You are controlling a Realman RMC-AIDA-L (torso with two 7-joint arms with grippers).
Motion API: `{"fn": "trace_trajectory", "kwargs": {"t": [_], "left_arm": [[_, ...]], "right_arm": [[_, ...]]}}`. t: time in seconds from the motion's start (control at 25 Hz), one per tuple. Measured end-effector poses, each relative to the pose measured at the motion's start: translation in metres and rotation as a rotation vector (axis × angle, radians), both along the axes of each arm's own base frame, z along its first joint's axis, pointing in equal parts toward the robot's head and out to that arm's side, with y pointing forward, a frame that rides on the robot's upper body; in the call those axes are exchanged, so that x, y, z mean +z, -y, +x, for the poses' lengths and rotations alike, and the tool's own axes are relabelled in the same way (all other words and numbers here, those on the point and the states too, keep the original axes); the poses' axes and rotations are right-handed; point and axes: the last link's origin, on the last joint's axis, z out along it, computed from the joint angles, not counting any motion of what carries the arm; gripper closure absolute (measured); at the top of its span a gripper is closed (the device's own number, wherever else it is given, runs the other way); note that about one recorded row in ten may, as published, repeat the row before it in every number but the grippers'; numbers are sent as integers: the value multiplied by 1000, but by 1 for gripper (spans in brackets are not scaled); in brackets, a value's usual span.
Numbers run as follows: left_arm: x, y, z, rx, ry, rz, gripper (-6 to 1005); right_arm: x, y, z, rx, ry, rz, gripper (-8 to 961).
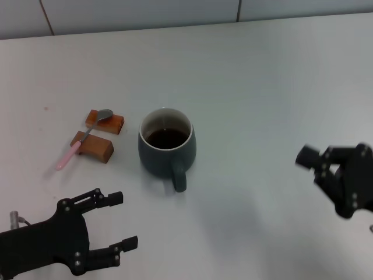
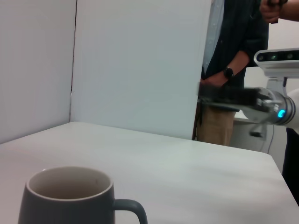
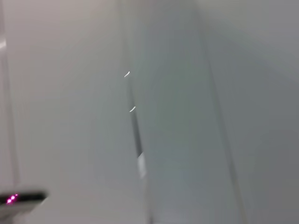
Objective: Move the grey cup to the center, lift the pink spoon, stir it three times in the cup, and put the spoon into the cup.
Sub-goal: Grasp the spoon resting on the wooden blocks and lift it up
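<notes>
Your left tool (image 1: 122, 220) is spread apart, empty, near the grey cup (image 1: 166, 150); pink spoon (image 1: 83, 139) beyond it. Right tool (image 1: 317, 160): can't tell.

A: Left gripper (image 1: 119, 224), what'd it look like?
B: Matte black, angular plates, small silver screws, two slim fingers (image 1: 111, 199). Metal stub w/ thin cable at its wrist.
A: Right gripper (image 1: 307, 157)?
B: Same black build, pale screw heads, blocky black tip.
</notes>
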Motion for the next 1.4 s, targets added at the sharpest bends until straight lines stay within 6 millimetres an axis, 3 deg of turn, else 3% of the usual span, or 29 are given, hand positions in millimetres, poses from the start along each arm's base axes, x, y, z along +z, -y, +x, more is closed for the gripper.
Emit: {"fn": "trace_trajectory", "kwargs": {"t": [0.24, 0.48, 0.64, 1.12, 1.16, 1.4], "left_arm": [[0, -1, 1, -6, 0, 1, 186], [0, -1, 1, -7, -1, -1, 185], [-1, 0, 1, -8, -1, -4, 185], [-1, 0, 2, -8, 4, -3, 185], [-1, 0, 2, -8, 4, -2, 185], [-1, 0, 2, -6, 7, -3, 185]], "right_arm": [[-26, 7, 10, 3, 171, -210, 897], [-36, 2, 10, -2, 212, -243, 892], [-45, -3, 10, -23, 232, -252, 697], [-48, -4, 10, -24, 245, -261, 495], [-48, -5, 10, -22, 246, -260, 300], [-48, -6, 10, -19, 246, -261, 300]]}}
